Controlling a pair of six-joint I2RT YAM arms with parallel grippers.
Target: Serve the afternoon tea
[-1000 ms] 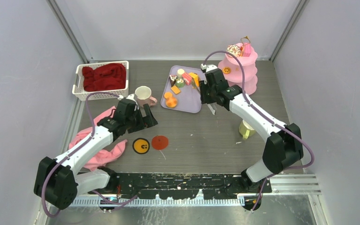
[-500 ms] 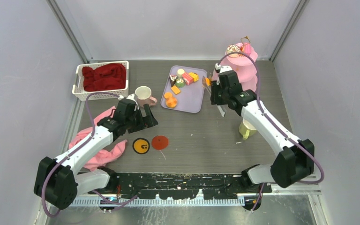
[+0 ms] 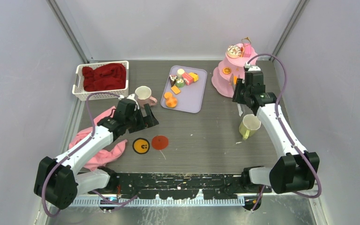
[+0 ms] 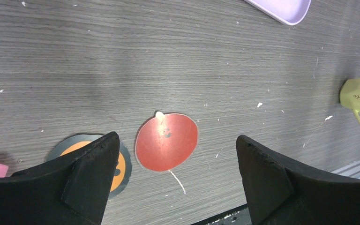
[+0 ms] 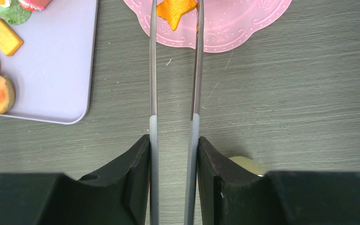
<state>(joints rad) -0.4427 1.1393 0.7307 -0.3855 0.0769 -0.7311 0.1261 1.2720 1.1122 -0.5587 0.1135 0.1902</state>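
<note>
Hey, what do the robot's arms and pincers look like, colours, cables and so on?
Both the left arm and right arm have white tubular links joined by chunky black joints. A purple cable loops along each. The left pincer and right pincer have two thick, matte black, wedge-shaped fingers.

Two mugs (image 3: 143,95) (image 3: 249,125). Two round coasters (image 4: 166,142) (image 4: 118,165) just ahead of the left gripper (image 3: 148,117). One tray (image 3: 190,101) with about seven toy pieces (image 3: 175,89). One pink stand (image 3: 220,84). One pair of tweezers (image 5: 152,70) in the right gripper (image 5: 173,140), one star piece (image 5: 176,10) between its tips. One basket (image 3: 78,84), two cloths (image 3: 104,76) (image 3: 101,152).
</note>
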